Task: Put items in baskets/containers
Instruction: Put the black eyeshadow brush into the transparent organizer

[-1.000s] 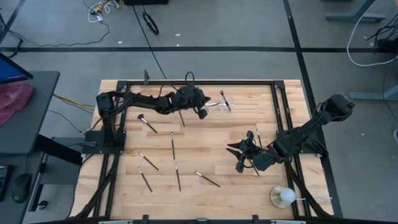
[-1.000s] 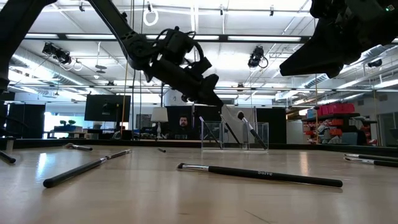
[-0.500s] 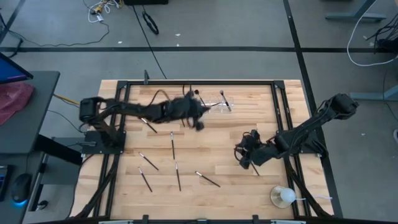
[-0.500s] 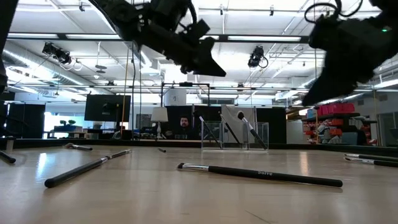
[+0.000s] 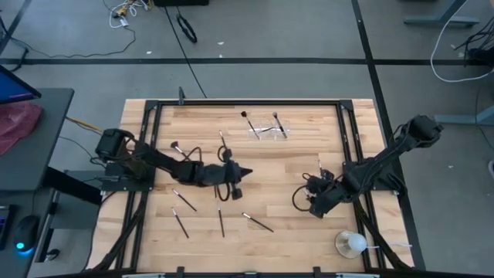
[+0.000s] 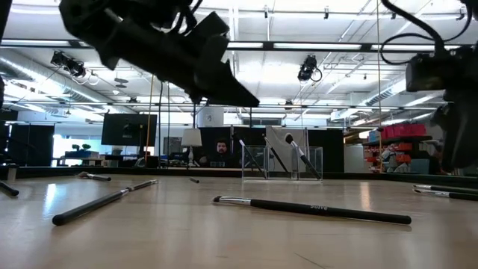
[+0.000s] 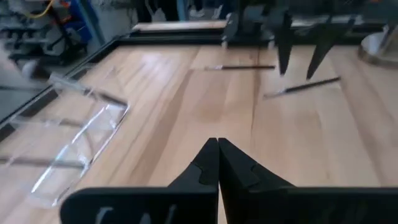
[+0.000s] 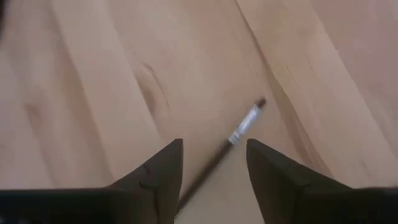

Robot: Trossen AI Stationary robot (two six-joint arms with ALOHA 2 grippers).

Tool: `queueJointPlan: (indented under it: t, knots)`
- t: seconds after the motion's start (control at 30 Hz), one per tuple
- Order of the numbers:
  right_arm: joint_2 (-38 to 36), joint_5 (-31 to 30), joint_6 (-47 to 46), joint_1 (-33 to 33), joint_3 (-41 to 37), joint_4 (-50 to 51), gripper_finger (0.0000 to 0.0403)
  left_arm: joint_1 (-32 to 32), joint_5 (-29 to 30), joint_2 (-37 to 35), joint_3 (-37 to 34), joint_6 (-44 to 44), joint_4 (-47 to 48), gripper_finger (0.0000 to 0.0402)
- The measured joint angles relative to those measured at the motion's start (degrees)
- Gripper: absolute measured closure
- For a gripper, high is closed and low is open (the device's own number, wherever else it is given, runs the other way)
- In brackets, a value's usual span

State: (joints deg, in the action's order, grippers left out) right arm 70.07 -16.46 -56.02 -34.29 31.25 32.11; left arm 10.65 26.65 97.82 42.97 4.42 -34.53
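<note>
Our right gripper (image 8: 211,165) hangs low, fingers apart and empty, straddling a brush (image 8: 231,146) on the table's right side; we should drop straight down and close on the handle, not the tuft. The left gripper (image 5: 235,174), pinched closed and empty, waits mid-table, well short of the organizer (image 5: 266,131) at the far edge.

Grey floor (image 5: 270,31) – loose cables (image 5: 123,11); ceiling strip lights (image 6: 299,46) – monitor (image 6: 128,128).
</note>
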Motion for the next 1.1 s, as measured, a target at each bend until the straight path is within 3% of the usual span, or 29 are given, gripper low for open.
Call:
queueJointPlan:
  t: [0.33, 0.7, 0.83, 1.03, 1.1]
  knots:
    - [5.34, -4.87, -6.32, -7.95, 0.03, -0.56, 0.0238, 1.19, 2.3, 3.08, -0.93, 2.02, -2.66, 0.04]
    - [19.5, -14.44, -17.67, -14.33, 0.67, -3.21, 0.0266, 1.08, 2.1, 3.48, -1.01, 0.95, -3.88, 0.0399]
    - [21.41, -17.42, -21.0, -16.38, 0.65, -3.45, 0.03, 1.1, 2.08, 3.48, -1.01, 0.93, -4.18, 0.0399]
    - [21.98, -18.36, -21.47, -17.81, 0.58, -3.23, 0.0386, 1.12, 1.59, 3.48, -1.01, 0.95, -4.36, 0.0399]
    - [22.0, -18.37, -20.91, -17.81, 0.58, -3.21, 0.0393, 1.12, 0.39, 3.48, -1.01, 0.93, -4.57, 0.0399]
